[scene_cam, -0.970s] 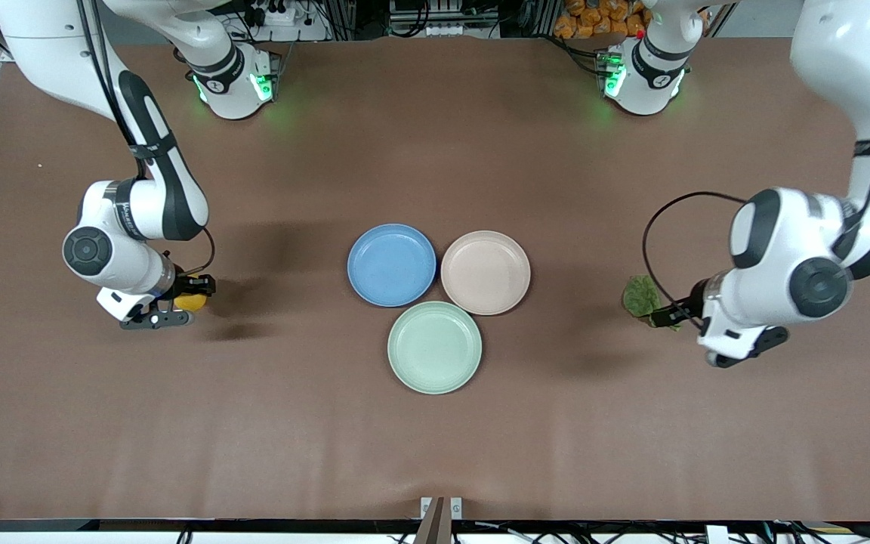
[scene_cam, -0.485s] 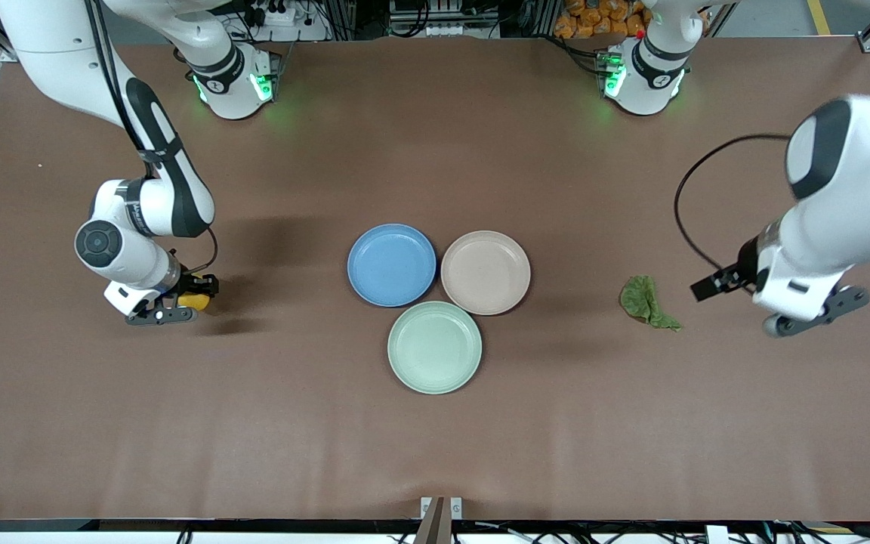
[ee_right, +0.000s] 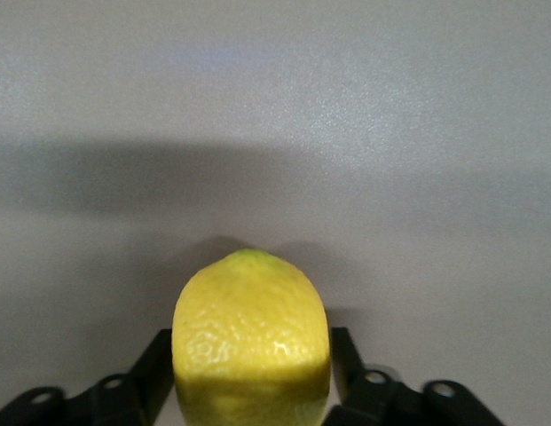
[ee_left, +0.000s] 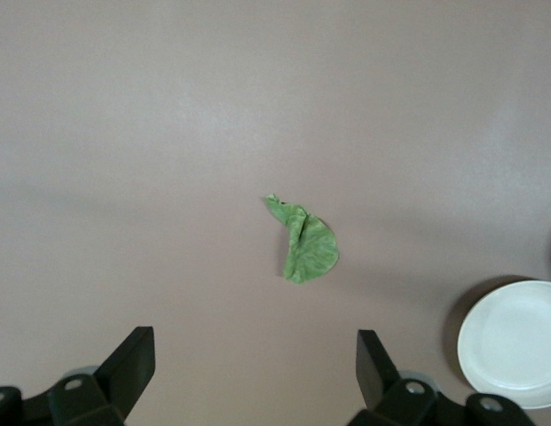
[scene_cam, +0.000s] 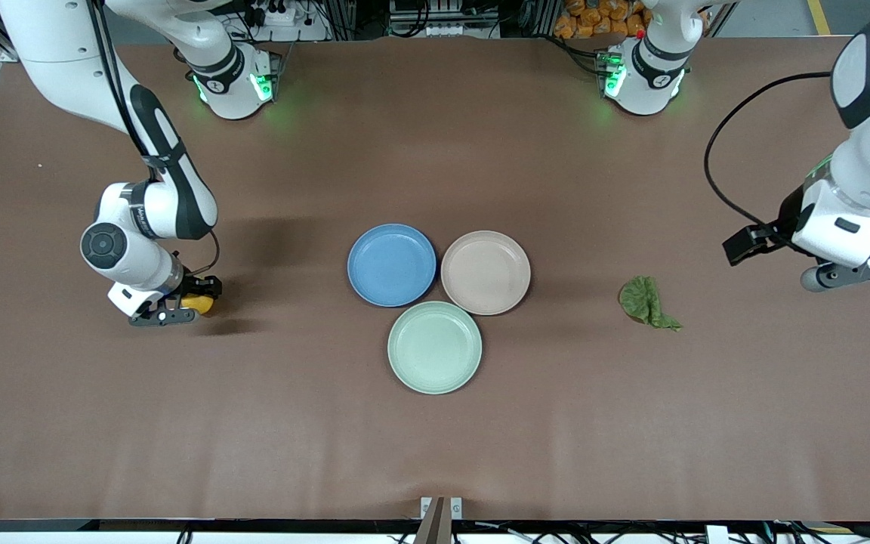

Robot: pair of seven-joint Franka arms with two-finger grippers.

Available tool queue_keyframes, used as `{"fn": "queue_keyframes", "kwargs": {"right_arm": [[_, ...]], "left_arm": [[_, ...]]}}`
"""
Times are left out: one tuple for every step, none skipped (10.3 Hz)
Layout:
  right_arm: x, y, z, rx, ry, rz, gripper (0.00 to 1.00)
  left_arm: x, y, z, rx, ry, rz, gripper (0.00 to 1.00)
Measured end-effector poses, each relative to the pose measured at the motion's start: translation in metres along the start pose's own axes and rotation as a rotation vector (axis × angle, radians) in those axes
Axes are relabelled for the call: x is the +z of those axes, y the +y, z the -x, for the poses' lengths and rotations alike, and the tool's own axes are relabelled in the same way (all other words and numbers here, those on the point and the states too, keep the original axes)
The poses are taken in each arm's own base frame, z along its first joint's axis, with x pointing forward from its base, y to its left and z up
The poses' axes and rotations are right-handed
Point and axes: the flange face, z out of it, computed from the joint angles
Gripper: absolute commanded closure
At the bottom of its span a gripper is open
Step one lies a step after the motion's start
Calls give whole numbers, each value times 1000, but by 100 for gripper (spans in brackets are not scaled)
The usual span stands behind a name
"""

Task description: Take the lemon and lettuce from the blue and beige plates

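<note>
Right gripper (scene_cam: 178, 306), near the desk's (scene_cam: 435, 453) right-arm edge, opens around the lemon (scene_cam: 198, 304), letting it go. Left gripper (ee_left: 255, 373), fingers spread, hangs over the left-arm edge; the lettuce (scene_cam: 645, 302) lies on the desk.

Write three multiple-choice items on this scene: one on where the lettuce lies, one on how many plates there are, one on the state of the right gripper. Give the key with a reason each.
1. Where is the lettuce?
A. on the blue plate
B. on the bare table, toward the left arm's end
C. in the left gripper

2. How many plates are on the table?
A. two
B. three
C. four

3. What is the right gripper doing?
A. opening around the lemon
B. open over a plate
C. holding the lettuce

Key:
1 B: the leaf lies alone on the brown table, and the open left gripper is above it, apart.
2 B: blue plate, beige plate and mint-green plate sit clustered.
3 A: the lemon sits between its fingers.
</note>
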Motion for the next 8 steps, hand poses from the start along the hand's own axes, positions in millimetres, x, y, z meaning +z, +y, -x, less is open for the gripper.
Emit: {"fn": "queue_keyframes", "kwargs": {"right_arm": [[-1, 0, -1, 0, 4, 0, 0], [-6, 0, -5, -1, 6, 0, 0], [-14, -1, -10, -2, -8, -3, 0], [-30, -1, -18, -3, -36, -7, 0], [-52, 0, -28, -3, -60, -11, 0], [-75, 1, -36, -2, -71, -15, 0], [-93, 2, -40, -2, -65, -17, 0], [-107, 2, -42, -2, -54, -20, 0]], "left_arm": [[-2, -1, 1, 27, 2, -1, 0], [-3, -1, 2, 44, 4, -1, 0], [-5, -1, 2, 58, 6, -1, 0], [-7, 0, 3, 73, 10, 1, 0], [-12, 0, 6, 94, 17, 5, 0], [-20, -2, 9, 118, 29, 8, 0], [-27, -5, 11, 127, 37, 8, 0], [-31, -8, 13, 126, 41, 15, 0]]}}
